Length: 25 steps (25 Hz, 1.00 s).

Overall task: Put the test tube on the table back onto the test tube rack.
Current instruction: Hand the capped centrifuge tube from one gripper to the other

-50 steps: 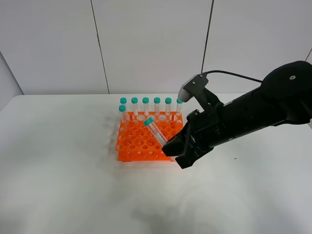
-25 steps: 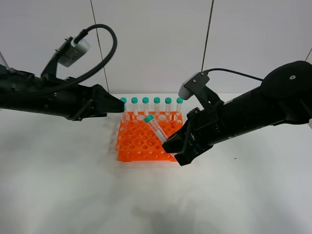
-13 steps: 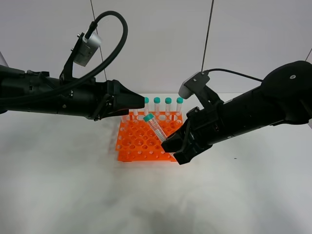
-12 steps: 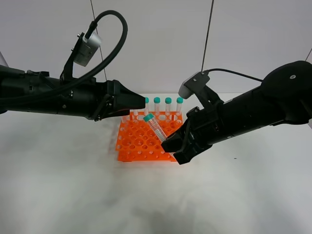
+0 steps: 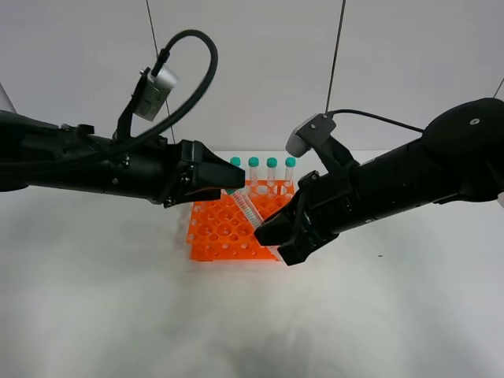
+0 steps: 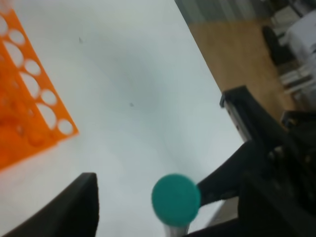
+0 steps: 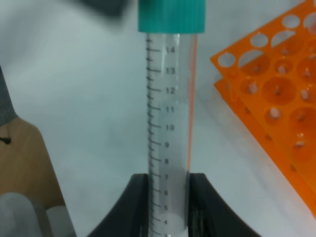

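Note:
My right gripper [image 5: 266,230] is shut on the test tube [image 5: 249,209] and holds it tilted above the front right of the orange test tube rack [image 5: 214,233]. In the right wrist view the tube [image 7: 168,113] stands between the fingers [image 7: 136,207], its teal cap [image 7: 171,14] uppermost. My left gripper [image 5: 227,186] reaches in from the left, open, with its fingers either side of the tube's cap. In the left wrist view the cap [image 6: 176,199] lies between the two dark fingers [image 6: 74,210]. The white table [image 5: 118,307] lies below.
Several look-alike tubes [image 5: 272,167] stand in the rack's back row; the left arm [image 5: 94,165] hides some of them. The rack's edge shows in the left wrist view [image 6: 29,103] and in the right wrist view [image 7: 276,98]. A wall stands behind the table.
The left arm came in from the left and reached over the rack until its open fingers flank the tube's cap. The right gripper kept hold of the tube and shifted slightly left.

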### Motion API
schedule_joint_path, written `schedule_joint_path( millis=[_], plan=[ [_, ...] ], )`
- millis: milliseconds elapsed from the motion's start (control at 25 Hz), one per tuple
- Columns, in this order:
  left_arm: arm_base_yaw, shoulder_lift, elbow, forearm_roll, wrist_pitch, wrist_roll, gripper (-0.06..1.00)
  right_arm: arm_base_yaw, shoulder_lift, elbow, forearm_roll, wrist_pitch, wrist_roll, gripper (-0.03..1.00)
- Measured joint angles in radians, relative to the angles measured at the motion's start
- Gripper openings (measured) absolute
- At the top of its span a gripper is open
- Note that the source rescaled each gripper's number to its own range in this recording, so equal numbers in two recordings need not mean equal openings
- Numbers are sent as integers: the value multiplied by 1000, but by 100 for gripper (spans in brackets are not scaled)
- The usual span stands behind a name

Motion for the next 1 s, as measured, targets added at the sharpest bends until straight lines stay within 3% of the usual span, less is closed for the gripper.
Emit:
schedule_joint_path(
  millis=[240,600,840,1000],
  plan=[
    [-17,16,0,-104,7,80,89,0,0,0,1,-15,4,0],
    [-17,16,0,-108,24,98,89,0,0,0,27,8,13,0],
    [-17,16,0,-97,30,98,73,0,0,0,40,9,15,0],
    [-17,16,0,-94,39,98,70,0,0,0,55,9,20,0]
  ],
)
